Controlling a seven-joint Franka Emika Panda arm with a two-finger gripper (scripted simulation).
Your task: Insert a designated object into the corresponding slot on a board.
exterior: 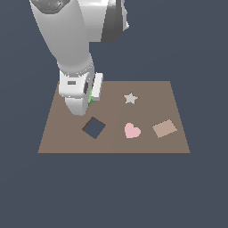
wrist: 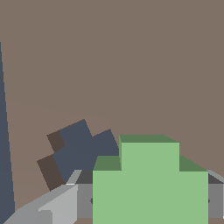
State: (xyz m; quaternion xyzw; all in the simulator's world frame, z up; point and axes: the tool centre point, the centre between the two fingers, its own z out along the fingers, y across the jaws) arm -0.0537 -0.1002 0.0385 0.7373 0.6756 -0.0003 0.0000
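Observation:
The designated object [wrist: 148, 183], a green plus-shaped block, sits between my grey fingers [wrist: 57, 205] in the wrist view. In the exterior view only a sliver of green [exterior: 91, 97] shows beside the hand. My gripper [exterior: 87, 99] is shut on it, over the back left of the brown board [exterior: 151, 91]. The slot [wrist: 81, 151], a dark notched cutout, lies in the board [wrist: 131, 65] just beside and below the block. In the exterior view the arm hides the slot. I cannot tell whether the block touches the board.
On the board are a dark square hole set like a diamond [exterior: 94, 128], a pink heart [exterior: 132, 130], a grey star [exterior: 130, 98] and a tan square piece [exterior: 164, 128]. The arm's large white links rise over the board's back left corner.

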